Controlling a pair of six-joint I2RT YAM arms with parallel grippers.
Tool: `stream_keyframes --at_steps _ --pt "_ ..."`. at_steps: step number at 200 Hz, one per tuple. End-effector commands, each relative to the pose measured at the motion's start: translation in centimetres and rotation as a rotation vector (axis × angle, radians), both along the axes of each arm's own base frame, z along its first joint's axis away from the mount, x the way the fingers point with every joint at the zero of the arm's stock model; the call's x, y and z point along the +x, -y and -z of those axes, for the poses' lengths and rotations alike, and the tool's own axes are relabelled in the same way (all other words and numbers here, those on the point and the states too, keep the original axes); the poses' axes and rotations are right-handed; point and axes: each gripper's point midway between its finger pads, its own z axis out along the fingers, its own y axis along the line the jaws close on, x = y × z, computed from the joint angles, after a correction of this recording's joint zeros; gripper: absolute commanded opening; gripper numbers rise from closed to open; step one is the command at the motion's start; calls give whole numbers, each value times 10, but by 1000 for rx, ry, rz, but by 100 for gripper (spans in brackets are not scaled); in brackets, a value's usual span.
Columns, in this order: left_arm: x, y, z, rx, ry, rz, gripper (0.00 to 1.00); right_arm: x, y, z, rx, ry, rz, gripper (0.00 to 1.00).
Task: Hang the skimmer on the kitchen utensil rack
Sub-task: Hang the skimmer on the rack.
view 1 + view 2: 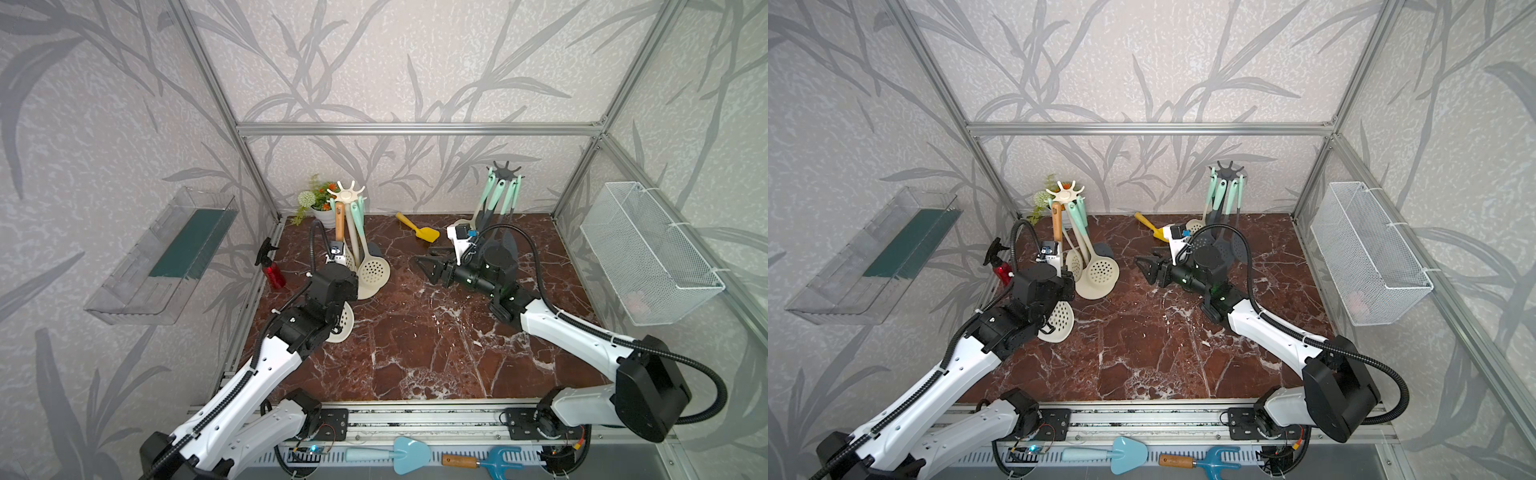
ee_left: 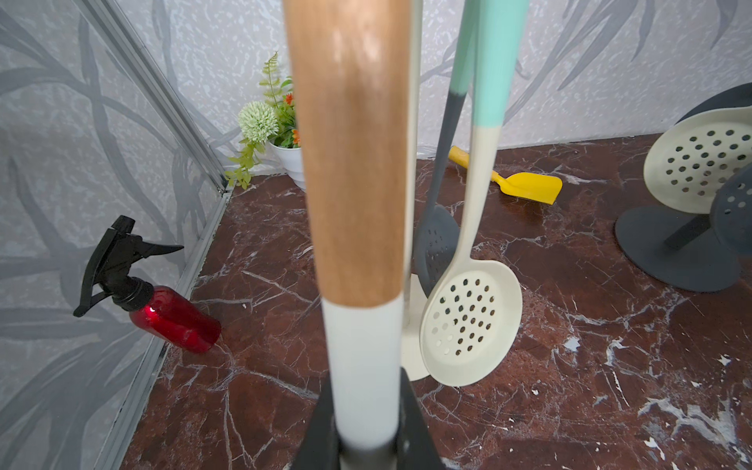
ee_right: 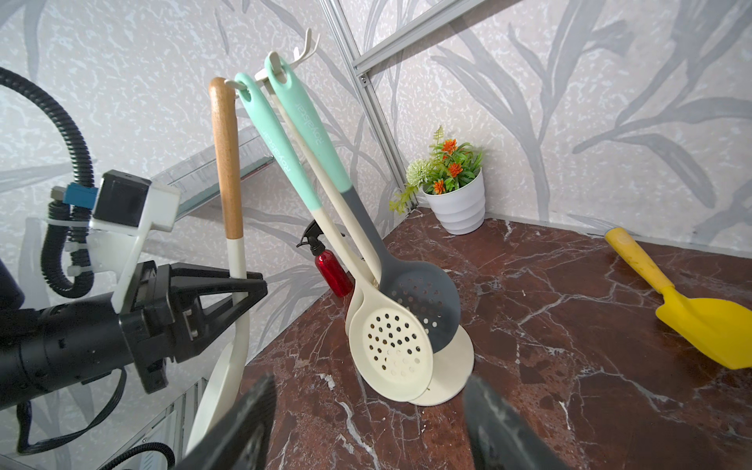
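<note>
- Blue trowel (image 1: 409,455) and blue hand rake (image 1: 482,461) are noted on the front ledge, outside the table (image 1: 415,357).
- Left gripper (image 3: 254,285) is closed narrowly on the white neck of the skimmer (image 3: 228,162), which is held upright, off the table.
- Wooden handle end is seen right at a hook of the cream utensil rack (image 3: 303,49); whether it is hooked on cannot be told.
- Skimmer's perforated head (image 1: 341,321) is seen below the left wrist in both top views.
- Cream-headed skimmer (image 3: 392,346) and grey-headed skimmer (image 3: 423,293), both mint-handled, are hung on the same rack.
- Right gripper (image 1: 424,256) is spread wide, holding nothing, above the table's middle, pointed toward that rack.
- Dark rack (image 1: 506,170), yellow scoop (image 1: 417,227), red spray bottle (image 1: 273,269) and potted plant (image 1: 320,203) are recorded along the table's back and left edge.
</note>
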Motion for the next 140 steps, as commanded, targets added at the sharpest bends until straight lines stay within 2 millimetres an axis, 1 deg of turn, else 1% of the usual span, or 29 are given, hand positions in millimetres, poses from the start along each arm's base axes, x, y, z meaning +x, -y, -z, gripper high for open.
stream_keyframes --at_steps 1,34,47,66,97,116,140 --pt "0 -3 -11 -43 10 -23 0 -2 -1 -13 24 37 -16 73" --pt "-1 -4 -12 -47 9 -21 0 -2 -2 -14 27 37 -23 73" --pt "1 -1 -11 -47 3 -10 0 -2 -2 -15 29 36 -26 73" --pt "2 1 -5 -40 -27 -4 0 -3 -2 -14 24 34 -27 73" --pt "2 6 11 -32 -106 18 0 -5 0 -13 16 32 -24 74" --pt "1 7 16 -33 -136 21 0 -6 1 -14 15 36 -23 74" --pt "-3 7 19 -26 -169 24 4 -7 2 -15 14 37 -22 74"
